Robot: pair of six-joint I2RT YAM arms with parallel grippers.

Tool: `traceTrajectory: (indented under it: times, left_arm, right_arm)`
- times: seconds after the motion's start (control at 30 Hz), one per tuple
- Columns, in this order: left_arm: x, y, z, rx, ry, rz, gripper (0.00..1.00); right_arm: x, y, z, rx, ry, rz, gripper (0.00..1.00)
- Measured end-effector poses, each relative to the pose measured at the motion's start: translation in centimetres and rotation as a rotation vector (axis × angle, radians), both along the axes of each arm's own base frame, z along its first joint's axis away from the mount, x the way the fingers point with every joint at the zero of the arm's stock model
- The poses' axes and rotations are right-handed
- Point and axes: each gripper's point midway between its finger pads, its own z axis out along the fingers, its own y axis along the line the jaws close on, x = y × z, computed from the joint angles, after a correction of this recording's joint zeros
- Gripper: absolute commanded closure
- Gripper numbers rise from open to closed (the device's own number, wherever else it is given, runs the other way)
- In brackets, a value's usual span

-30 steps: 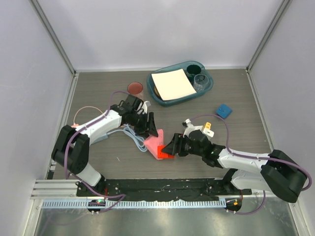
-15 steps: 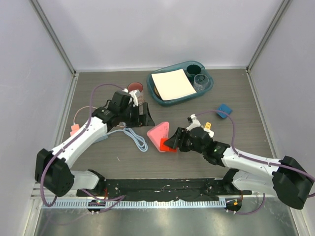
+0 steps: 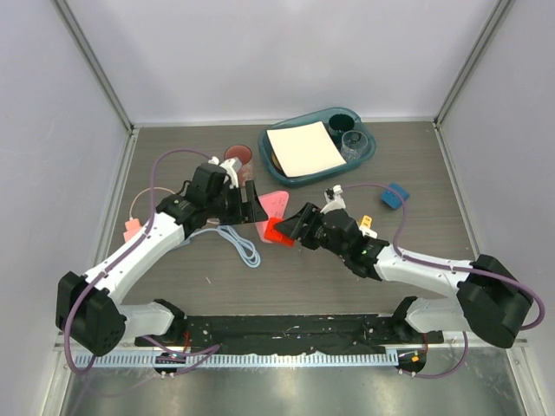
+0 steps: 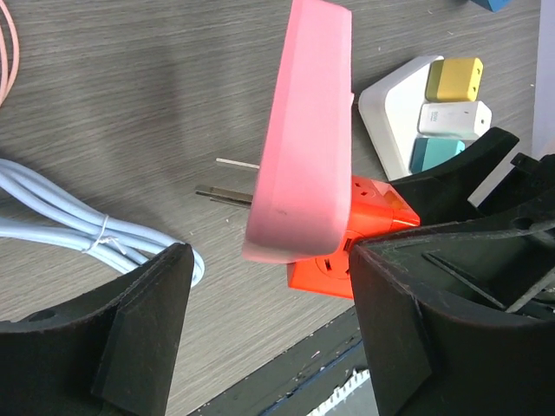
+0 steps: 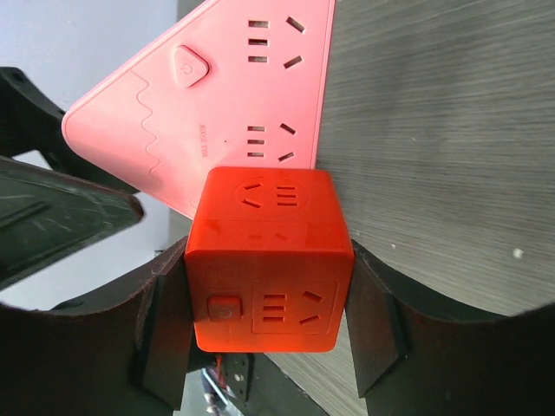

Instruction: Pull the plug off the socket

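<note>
A small pink cube with a thin pink cord lies at the table's left edge. A pale-blue strip [image 3: 192, 234] is mostly hidden under my left arm. Its thick pale-blue cord [image 3: 241, 245] [image 4: 78, 234] lies coiled. My right gripper [image 3: 290, 227] [image 5: 269, 295] is shut on the plug, a red cube [image 3: 276, 230] [image 5: 270, 260] that is stuck on the socket, a flat pink triangle [image 3: 273, 205] [image 5: 234, 95], held off the table. My left gripper [image 3: 251, 204] [image 4: 270, 260] is open, with the triangle [image 4: 303, 130] edge-on between its spread fingers, untouched.
A teal tray [image 3: 368, 152] with a white sheet, a dark cup and a glass stands at the back. A red cup [image 3: 238, 156] is behind my left gripper. A blue block [image 3: 395, 195] lies to the right. A white triangular board [image 4: 390, 104] holds small plugs.
My right gripper has carried the red cube and pink triangle up off the table, toward the far left. My left gripper has drawn back from the triangle and now stands open beside it.
</note>
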Motion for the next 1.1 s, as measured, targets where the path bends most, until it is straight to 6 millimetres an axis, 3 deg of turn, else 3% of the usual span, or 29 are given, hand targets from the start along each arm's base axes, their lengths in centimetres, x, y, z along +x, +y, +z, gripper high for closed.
traceTrajectory:
  times: [0.27, 0.53, 0.6, 0.63, 0.7, 0.73, 0.8, 0.83, 1.1]
  left_arm:
    - [0.1, -0.1, -0.5, 0.006, 0.013, -0.001, 0.31]
    - [0.5, 0.3, -0.4, 0.019, -0.006, 0.021, 0.39]
    - [0.5, 0.7, -0.2, 0.028, -0.019, 0.036, 0.49]
    - [0.5, 0.9, -0.1, 0.033, -0.026, 0.045, 0.59]
    - [0.6, 1.3, 0.1, 0.046, -0.045, 0.056, 0.69]
    - [0.6, 1.5, 0.1, 0.050, -0.053, 0.063, 0.79]
    - [0.6, 1.8, 0.4, 0.053, -0.068, 0.076, 0.88]
    - [0.6, 1.9, 0.5, 0.053, -0.071, 0.076, 0.98]
    - [0.5, 1.8, 0.2, 0.055, -0.064, 0.073, 1.00]
  right_arm:
    - [0.2, 1.6, 1.9, 0.112, -0.014, -0.004, 0.99]
    - [-0.8, 3.9, 1.1, 0.155, 0.009, 0.013, 0.99]
    - [-1.3, 4.6, 1.1, 0.171, 0.015, 0.017, 0.99]
    - [-1.3, 4.7, 1.2, 0.182, 0.014, 0.017, 0.99]
    - [-1.3, 4.8, 1.6, 0.205, 0.010, 0.010, 0.99]
    - [-1.2, 4.8, 1.8, 0.214, 0.007, 0.007, 0.99]
    - [-1.2, 4.9, 2.0, 0.228, 0.005, 0.003, 0.99]
    - [-1.3, 4.9, 2.0, 0.234, 0.001, 0.002, 0.99]
    - [-1.4, 4.6, 1.9, 0.231, 0.001, -0.003, 0.99]
